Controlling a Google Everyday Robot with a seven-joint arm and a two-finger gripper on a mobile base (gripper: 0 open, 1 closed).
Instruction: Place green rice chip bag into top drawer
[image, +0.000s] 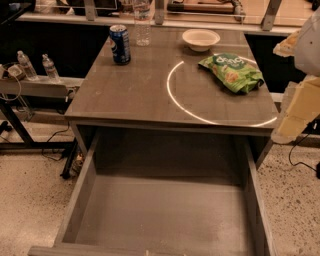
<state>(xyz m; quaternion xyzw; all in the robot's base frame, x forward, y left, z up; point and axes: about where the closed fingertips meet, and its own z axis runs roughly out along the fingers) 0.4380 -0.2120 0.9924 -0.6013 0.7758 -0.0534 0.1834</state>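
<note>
ITEM 1. Green rice chip bag (231, 72). It lies flat on the table (125, 95), printed face up, in the far right part of the top at about 2 o'clock from its centre. Its long axis runs from 10 o'clock to 4 o'clock. The dark round logo sits at the 10 o'clock end and the crumpled end points to 4 o'clock. Nothing touches it. It is just at 5 o'clock of the bowl (201, 39) and partly inside a bright ring of light (171, 95). Lying loose and unobstructed, it is probably staged for pickup, and a grasp across the short axis looks easiest.

ITEM 2. Top drawer (165, 215). It is pulled fully out toward 6 o'clock, below the table's front edge, with a bare bottom. It appears to be open to receive item 1.

ITEM 3. Gripper (287, 46). It is at the frame's right edge, at 3 o'clock of the bag and apart from it, holding nothing visible. It is wide open. The task looks to be at the approach stage, with the bag not yet picked up.

ITEM 4. Other objects. 1 blue can (120, 44) stands upright at 11 o'clock on the table. 1 clear bottle (142, 22) stands at 12 o'clock. Both are well apart from the bag and out of the likely path.
</note>
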